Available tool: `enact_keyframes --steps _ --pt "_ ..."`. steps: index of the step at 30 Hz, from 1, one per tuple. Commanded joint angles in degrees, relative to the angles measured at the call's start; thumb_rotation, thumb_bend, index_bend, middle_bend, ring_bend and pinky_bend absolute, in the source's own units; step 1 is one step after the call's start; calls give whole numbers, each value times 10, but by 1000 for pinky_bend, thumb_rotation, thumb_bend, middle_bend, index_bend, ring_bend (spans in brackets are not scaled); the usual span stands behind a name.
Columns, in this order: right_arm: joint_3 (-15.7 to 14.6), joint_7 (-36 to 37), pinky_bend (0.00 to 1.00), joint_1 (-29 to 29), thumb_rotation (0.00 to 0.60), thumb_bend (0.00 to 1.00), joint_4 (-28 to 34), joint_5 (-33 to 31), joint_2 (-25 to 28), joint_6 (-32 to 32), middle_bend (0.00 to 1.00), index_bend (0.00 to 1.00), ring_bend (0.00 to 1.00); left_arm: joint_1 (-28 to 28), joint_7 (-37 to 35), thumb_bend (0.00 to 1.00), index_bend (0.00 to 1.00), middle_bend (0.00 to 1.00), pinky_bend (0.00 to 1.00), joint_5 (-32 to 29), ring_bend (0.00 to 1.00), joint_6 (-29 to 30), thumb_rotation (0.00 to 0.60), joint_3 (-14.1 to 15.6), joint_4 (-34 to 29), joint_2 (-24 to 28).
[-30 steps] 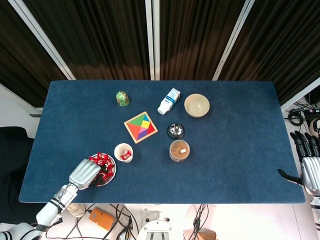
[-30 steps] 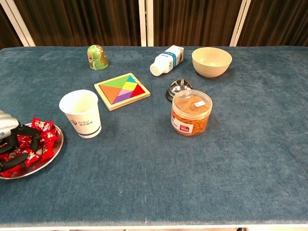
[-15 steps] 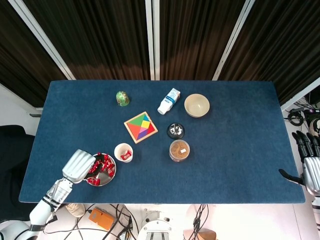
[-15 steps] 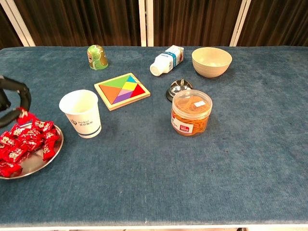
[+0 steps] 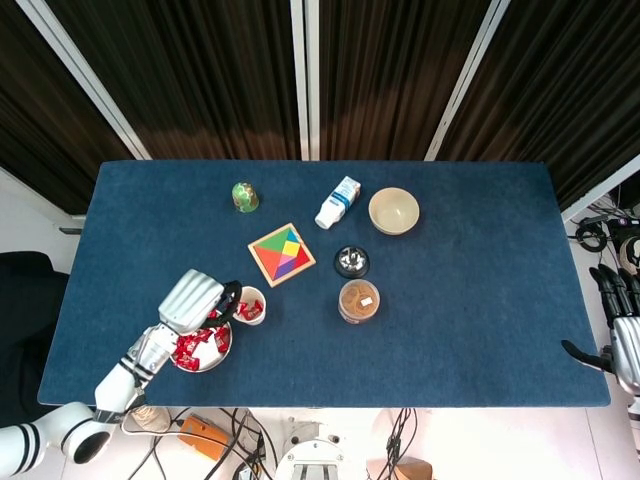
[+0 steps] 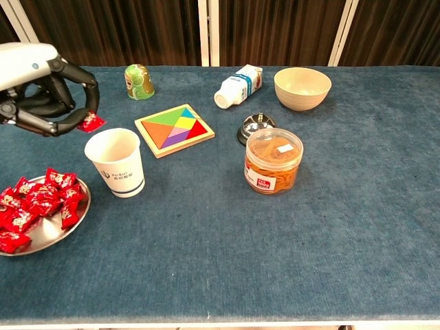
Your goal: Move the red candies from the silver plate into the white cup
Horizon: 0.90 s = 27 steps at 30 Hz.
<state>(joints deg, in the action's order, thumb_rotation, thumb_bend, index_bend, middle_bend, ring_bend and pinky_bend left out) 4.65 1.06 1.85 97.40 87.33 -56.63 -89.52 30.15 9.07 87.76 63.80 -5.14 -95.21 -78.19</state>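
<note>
The left hand (image 6: 42,89), at the upper left of the chest view, pinches one red candy (image 6: 90,122) in its fingers (image 6: 81,75). It hangs just above the white cup (image 6: 117,162), ready to drop. More candies (image 6: 38,201) wait on the silver plate (image 6: 48,235), lower left. The right hand (image 5: 618,335) is open, off the bench (image 6: 275,247).

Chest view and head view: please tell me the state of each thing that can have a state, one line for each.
Left hand: raised, pinching one red candy near the white cup.
Right hand: off the table's right edge, holding nothing.
White cup: upright, one candy inside.
Silver plate: holds a pile of red candies.
Milk carton: lying on its side.
Plastic jar: upright, lid on.
</note>
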Motion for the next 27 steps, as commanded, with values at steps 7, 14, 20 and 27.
enact_keyframes --steps 7,14,20,27 --pt "0 7 97 1 600 157 -8 -4 -3 6 118 0 0 28 41 376 563 957 830 -53 931 -38 600 -14 21 -35" --pt "2 9 97 1 600 157 -11 -7 -4 7 118 0 0 26 59 219 436 957 830 -66 930 -30 600 -11 19 -37" --pt "2 11 97 2 600 157 -12 -7 -4 8 118 0 0 15 66 196 418 956 830 -52 928 1 600 -5 9 -27" --pt "3 11 97 1 600 157 -12 -7 -2 5 118 0 0 -46 39 197 418 955 830 -10 925 106 600 18 -25 25"
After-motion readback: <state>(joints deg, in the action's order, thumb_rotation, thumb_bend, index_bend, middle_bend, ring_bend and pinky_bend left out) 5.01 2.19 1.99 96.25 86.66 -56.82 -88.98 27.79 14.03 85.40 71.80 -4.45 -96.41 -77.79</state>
